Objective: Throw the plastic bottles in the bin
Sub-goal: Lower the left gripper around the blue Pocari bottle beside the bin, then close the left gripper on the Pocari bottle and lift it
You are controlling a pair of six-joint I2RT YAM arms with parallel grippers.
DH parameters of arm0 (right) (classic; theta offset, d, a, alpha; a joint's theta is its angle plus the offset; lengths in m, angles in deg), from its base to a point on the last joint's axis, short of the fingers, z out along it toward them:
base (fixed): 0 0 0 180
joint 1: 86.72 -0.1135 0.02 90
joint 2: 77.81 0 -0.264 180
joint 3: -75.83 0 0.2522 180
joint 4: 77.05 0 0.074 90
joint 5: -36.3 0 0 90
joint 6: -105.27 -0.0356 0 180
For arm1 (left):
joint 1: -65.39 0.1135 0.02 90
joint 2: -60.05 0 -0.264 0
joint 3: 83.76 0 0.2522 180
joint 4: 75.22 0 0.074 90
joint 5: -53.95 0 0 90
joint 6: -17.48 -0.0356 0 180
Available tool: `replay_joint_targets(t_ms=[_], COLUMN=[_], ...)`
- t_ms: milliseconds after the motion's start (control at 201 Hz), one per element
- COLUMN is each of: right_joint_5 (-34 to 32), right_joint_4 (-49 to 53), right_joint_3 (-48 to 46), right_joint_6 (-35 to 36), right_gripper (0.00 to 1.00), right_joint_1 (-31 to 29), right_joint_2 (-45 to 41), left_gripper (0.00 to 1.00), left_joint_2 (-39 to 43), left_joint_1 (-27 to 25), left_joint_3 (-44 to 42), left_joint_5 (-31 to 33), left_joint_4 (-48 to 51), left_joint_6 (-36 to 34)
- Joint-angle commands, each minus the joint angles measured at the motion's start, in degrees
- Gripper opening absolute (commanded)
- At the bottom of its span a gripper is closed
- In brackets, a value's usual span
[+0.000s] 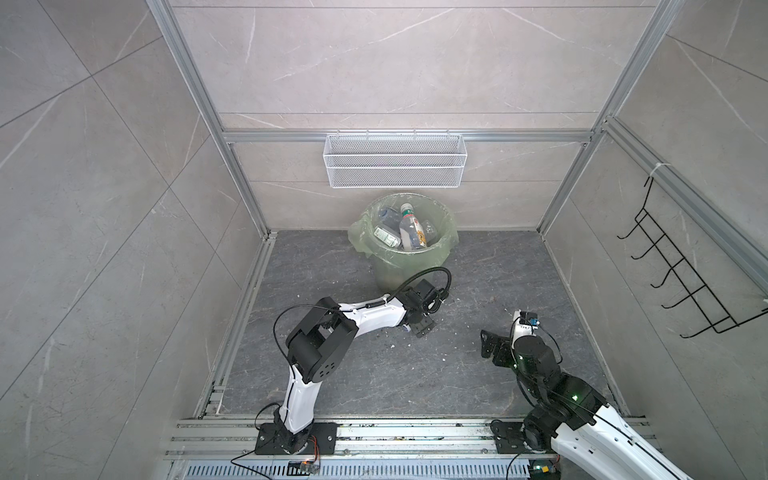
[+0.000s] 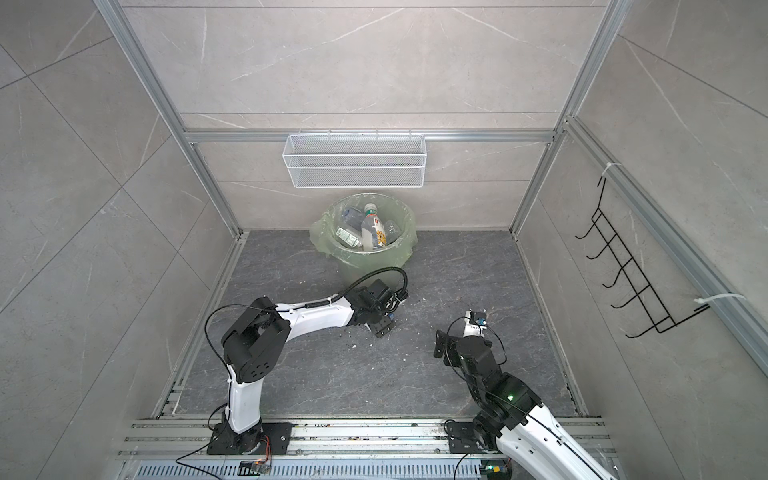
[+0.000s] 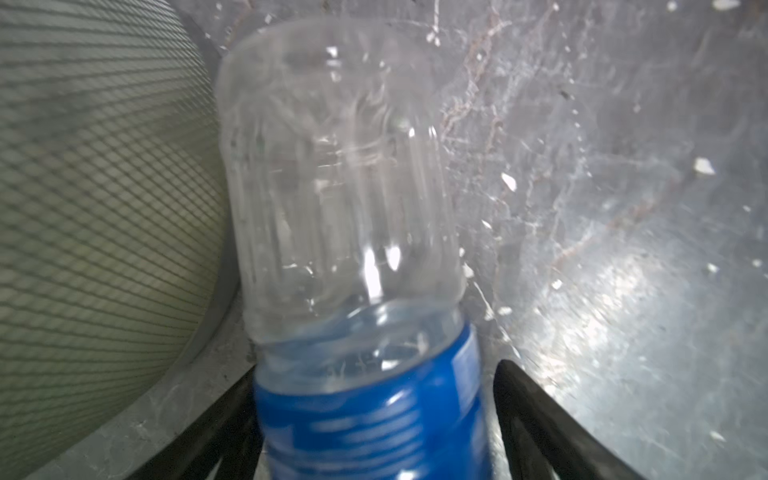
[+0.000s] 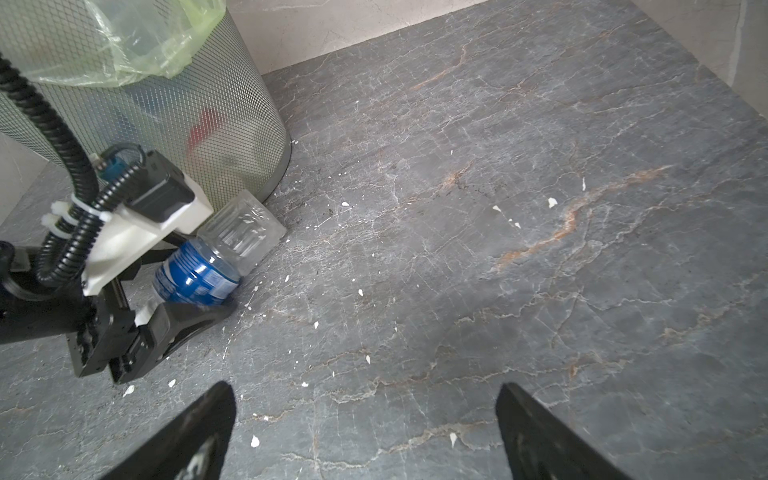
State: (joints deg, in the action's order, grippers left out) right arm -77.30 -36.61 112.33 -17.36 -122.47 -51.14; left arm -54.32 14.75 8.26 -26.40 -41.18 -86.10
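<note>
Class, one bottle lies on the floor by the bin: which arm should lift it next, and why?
Left. The left gripper has its jaws either side of the bottle beside the bin; the right gripper is open, empty and farther off.

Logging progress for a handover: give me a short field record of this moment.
bin: round, silver-grey mesh, bag-lined; several plastic bottles inside
loose bottle: clear plastic, blue label, lying on dark grey floor beside bin's base
left gripper: fingers straddle that bottle; grip unclear
right gripper: open, empty, above floor
</note>
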Motion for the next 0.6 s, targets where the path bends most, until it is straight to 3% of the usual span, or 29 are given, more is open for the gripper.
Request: replay_joint_targets(t_ms=[0,597], right_joint_5=[0.2,0.7], right_joint_4=[-1.1,-1.3], right_joint_3=[-0.9,-1.0], right_joint_6=[-0.2,0.1], right_gripper=[1.0,1.0], right_joint_1=[0.2,0.2], right_joint_2=[0.1,0.0], left_gripper=[0.86,0.86], left_joint_2=[0.4,-1.3], left_joint_1=[0.0,-0.1], left_joint_3=[2.2,4.4], left_joint_5=[-1.3,-1.0], left_joint_4=[1.7,-0.4], left_joint_6=[-1.1,10.5])
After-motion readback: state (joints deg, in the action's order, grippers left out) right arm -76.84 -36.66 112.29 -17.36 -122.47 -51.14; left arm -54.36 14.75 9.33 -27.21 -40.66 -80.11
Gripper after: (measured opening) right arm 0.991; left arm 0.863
